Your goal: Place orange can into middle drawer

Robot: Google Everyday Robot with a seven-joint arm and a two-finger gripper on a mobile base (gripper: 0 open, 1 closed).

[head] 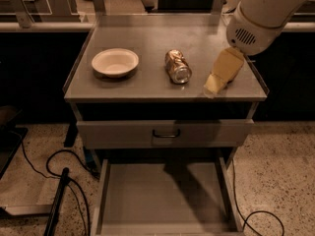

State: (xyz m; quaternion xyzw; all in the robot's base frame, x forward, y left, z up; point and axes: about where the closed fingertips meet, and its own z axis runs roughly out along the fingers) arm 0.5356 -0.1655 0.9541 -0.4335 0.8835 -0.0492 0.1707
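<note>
The orange can (177, 67) lies on its side on the cabinet top (147, 38), right of centre, its shiny silver end toward me. My gripper (215, 82), tan and wedge-shaped, hangs from the white arm (263, 14) over the right part of the top. Its tip is a short way right of the can and apart from it. The middle drawer (157, 200) stands pulled out at the bottom of the view, with its flat grey floor bare.
A white bowl (114, 62) sits on the left of the top. A shut grey drawer front with a black handle (165, 133) lies between the top and the open drawer. Black cables (64, 176) run over the speckled floor at left and lower right.
</note>
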